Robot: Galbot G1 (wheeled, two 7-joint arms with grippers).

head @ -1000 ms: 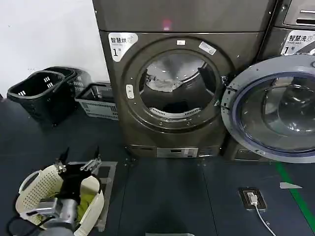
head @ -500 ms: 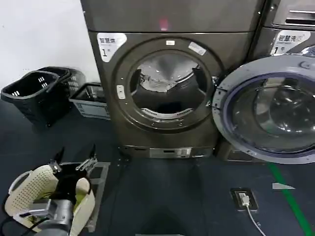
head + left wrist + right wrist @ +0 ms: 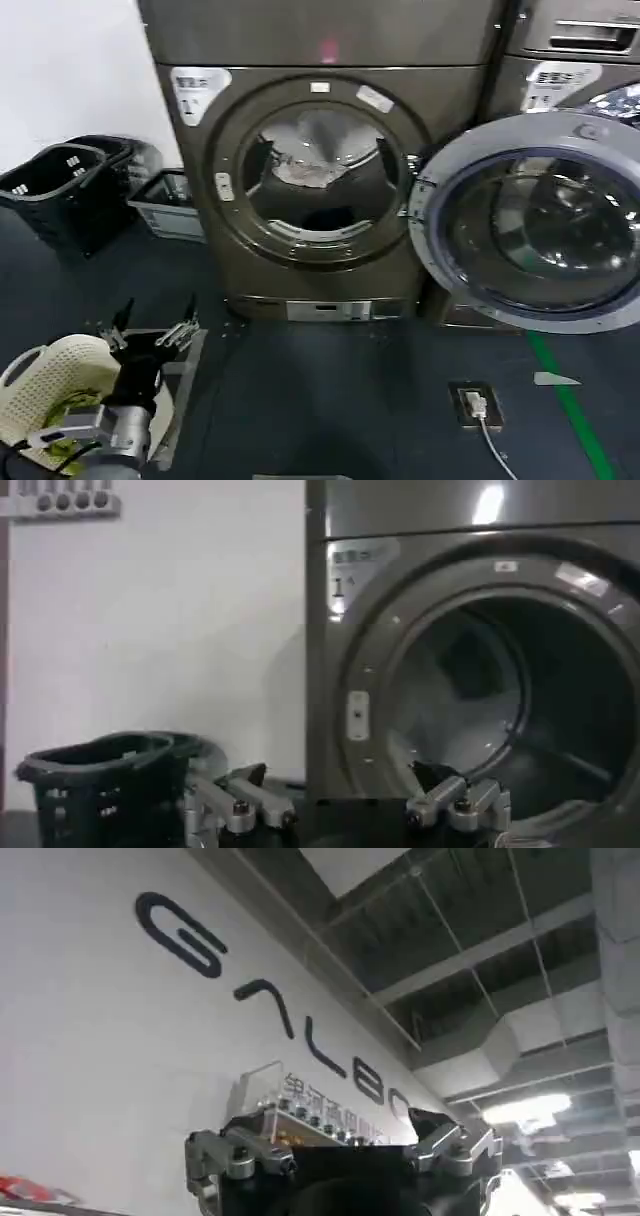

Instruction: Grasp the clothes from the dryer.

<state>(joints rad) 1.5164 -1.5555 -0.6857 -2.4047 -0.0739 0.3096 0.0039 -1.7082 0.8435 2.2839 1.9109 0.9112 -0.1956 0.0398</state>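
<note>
The left gripper (image 3: 150, 335) hangs low over the dark floor (image 3: 330, 400) with its two fingers spread apart and nothing between them, pointed toward the dryer (image 3: 300, 180). Directly beneath and behind it sits a cream perforated basket (image 3: 45, 375) with something yellow-green inside, resting by a flat grey stand (image 3: 185, 370). Ahead of the gripper and to its right the floor is bare right up to the dryer's base panel, so the way to the porthole is open. Farther off to the gripper's left, against the white wall (image 3: 70, 70), stand black laundry baskets (image 3: 60, 190) and a grey crate (image 3: 165, 205), well apart from the fingers. The dryer's round opening is ahead and off to the gripper's right; its door (image 3: 525, 220) is swung wide to the right, its rim standing near the opening's right edge and in front of the neighbouring machine (image 3: 565, 50). Inside the drum a pale whitish cloth (image 3: 305, 172) lies high at the back, and a dark mass on the drum floor may be the clothes (image 3: 322, 217), too shadowed to tell their lie or long axis. From the left wrist, the fingers (image 3: 245, 805) frame the porthole rim ahead. The right gripper (image 3: 345, 1158) is tilted up toward a lettered wall and ceiling, fingers parted and empty.
</note>
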